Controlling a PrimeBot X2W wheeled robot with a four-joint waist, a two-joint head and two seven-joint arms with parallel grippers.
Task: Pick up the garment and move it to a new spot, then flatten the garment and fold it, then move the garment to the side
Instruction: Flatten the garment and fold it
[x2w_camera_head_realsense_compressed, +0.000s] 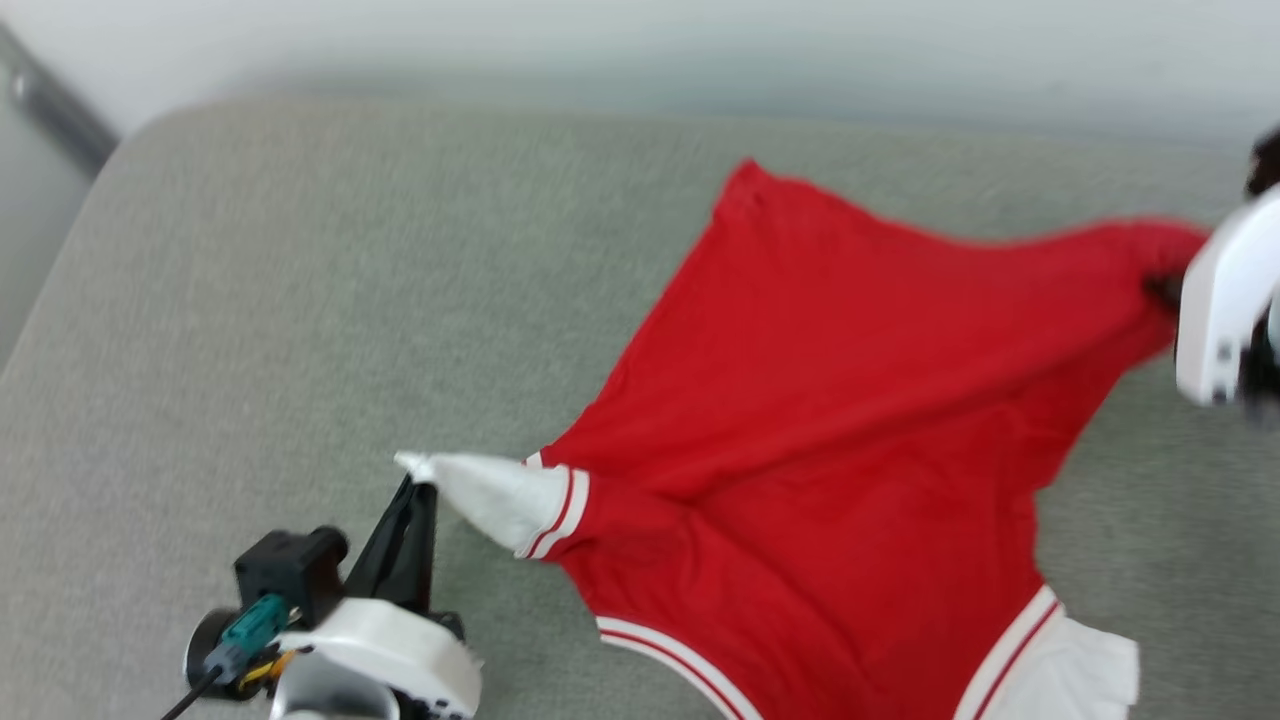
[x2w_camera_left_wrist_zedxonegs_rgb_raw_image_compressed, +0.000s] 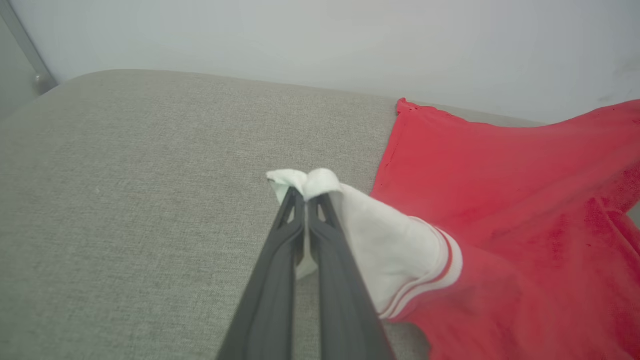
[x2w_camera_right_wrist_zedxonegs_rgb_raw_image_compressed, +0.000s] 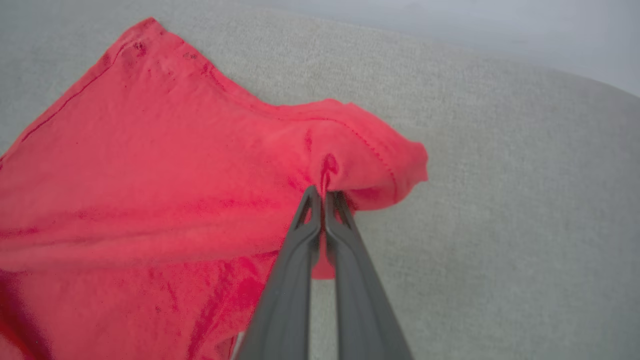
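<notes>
On grey cushion (x2w_camera_head_realsense_compressed: 300, 300), red garment (x2w_camera_head_realsense_compressed: 830, 400), left gripper (x2w_camera_head_realsense_compressed: 420, 487) pinching white sleeve (x2w_camera_head_realsense_compressed: 495, 500), right gripper (x2w_camera_right_wrist_zedxonegs_rgb_raw_image_compressed: 324, 192) pinching red corner (x2w_camera_right_wrist_zedxonegs_rgb_raw_image_compressed: 390, 165).

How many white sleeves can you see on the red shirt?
2. One sleeve is pinched by the left end effector; the other sleeve lies at the head view's lower right edge.

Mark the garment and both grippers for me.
garment (x2w_camera_head_realsense_compressed: 830, 430): head view, middle of the red body.
left gripper (x2w_camera_left_wrist_zedxonegs_rgb_raw_image_compressed: 305, 192): left wrist view, between jaw tips pinching white cloth.
right gripper (x2w_camera_right_wrist_zedxonegs_rgb_raw_image_compressed: 324, 194): right wrist view, between jaw tips pinching red cloth.
</notes>
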